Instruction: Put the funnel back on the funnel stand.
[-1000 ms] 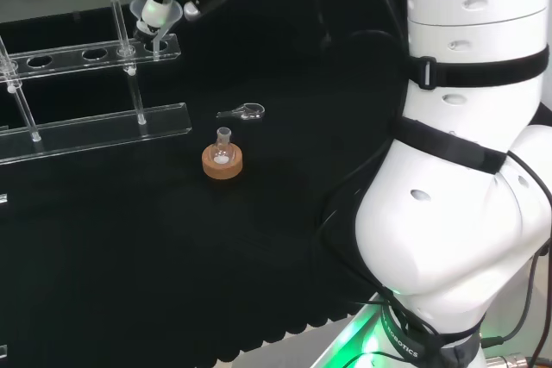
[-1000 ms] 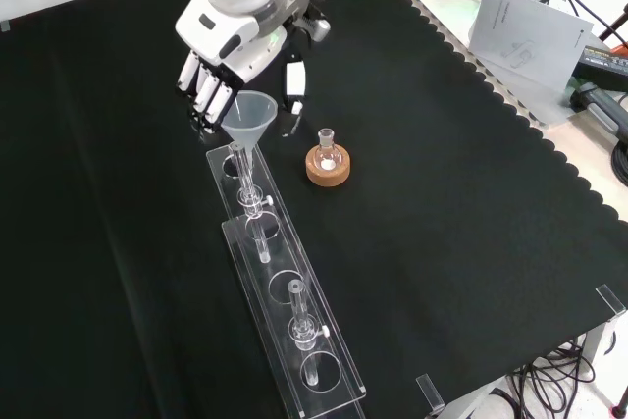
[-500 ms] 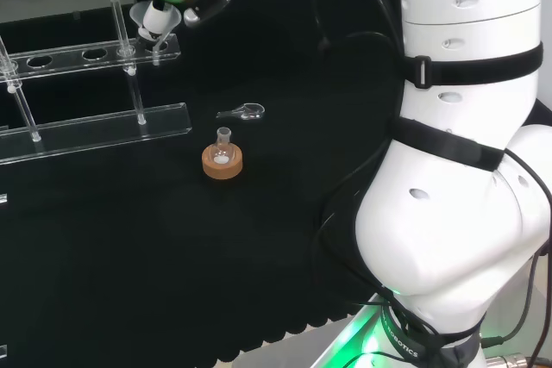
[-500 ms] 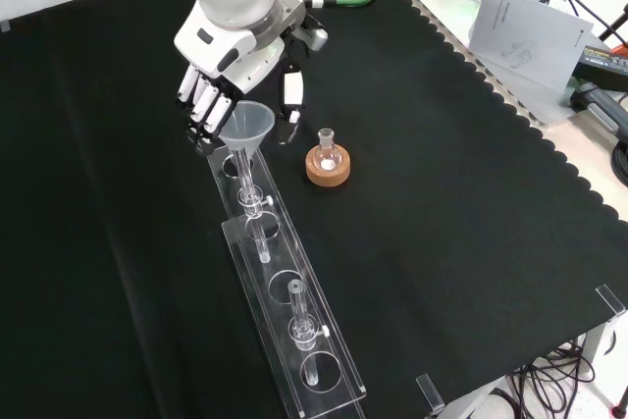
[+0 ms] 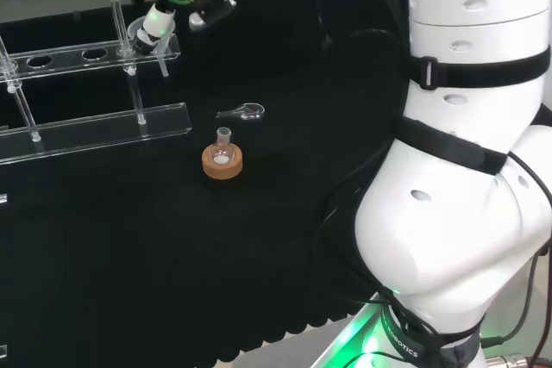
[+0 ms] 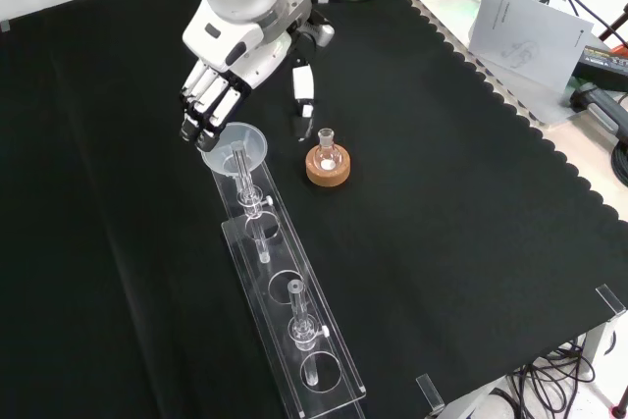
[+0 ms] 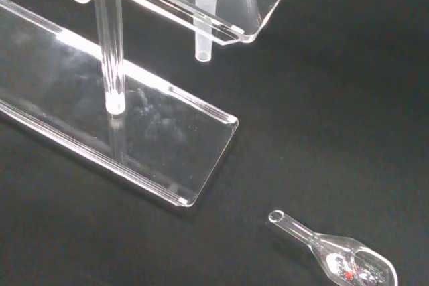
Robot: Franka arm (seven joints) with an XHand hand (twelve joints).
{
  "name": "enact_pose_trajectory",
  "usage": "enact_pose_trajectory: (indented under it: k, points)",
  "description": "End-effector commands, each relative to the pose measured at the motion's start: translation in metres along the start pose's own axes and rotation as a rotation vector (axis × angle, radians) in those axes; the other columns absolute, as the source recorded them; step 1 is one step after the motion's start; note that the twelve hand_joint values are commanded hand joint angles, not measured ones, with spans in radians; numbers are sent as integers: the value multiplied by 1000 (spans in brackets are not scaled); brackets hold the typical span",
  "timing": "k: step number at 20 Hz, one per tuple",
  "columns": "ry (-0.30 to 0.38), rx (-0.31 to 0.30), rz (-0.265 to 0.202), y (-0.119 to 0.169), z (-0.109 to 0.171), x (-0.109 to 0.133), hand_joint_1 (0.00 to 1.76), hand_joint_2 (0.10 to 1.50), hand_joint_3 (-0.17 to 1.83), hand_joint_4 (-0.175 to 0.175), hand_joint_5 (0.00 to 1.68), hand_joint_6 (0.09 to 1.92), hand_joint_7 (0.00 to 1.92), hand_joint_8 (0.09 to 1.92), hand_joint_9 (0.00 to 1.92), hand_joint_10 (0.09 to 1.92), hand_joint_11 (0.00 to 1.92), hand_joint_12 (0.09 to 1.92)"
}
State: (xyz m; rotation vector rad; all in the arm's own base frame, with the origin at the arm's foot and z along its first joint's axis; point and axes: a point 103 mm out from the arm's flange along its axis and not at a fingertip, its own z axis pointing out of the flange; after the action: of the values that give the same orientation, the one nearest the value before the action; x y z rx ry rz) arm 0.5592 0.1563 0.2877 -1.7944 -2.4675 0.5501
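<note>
The clear cone-shaped plastic funnel [image 6: 234,143] sat in the end hole of the clear acrylic two-tier funnel stand [image 6: 285,311], left of centre in the upper part of the front view, its rim standing above the top shelf. In the wrist view its stem [image 7: 203,43] poked down through the shelf and hung above the stand's base plate. In the head view the funnel [image 5: 147,38] stood at the right end of the stand [image 5: 95,122], in the upper left of the frame.

The black and white hand [image 6: 218,90] hovered just above and to the left of the funnel in the front view, its fingers [image 6: 199,115] released and nearly straight, pointing down beside the rim, with the thumb [image 6: 301,105] spread apart on the right; they held nothing.

To the right of the funnel in the front view a small clear round-bottomed glass flask [image 6: 327,149] stood upright on a brown cork ring [image 6: 327,169]. A small clear glass spoon-shaped scoop [image 7: 338,256] lay on the black-clothed surface [image 6: 461,203] near the stand's end, just above the flask in the head view.
</note>
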Motion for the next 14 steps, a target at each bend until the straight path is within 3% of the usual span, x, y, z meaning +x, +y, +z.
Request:
enact_pose_trajectory:
  k: [1,6,9,14]
  points:
    - [22,-79,15,-29,-13,-5,463,688,157,-48,182,87,0,438,143,819,274,1470]
    - [52,-140,52,-62,-22,-18,481,726,125,-56,246,87,18,644,239,790,290,1466]
    - [63,-174,79,-84,-24,-29,515,760,133,-58,277,87,55,684,299,771,312,1455]
    - [90,-180,134,-118,-21,-49,533,793,145,-58,322,87,98,707,359,751,336,1445]
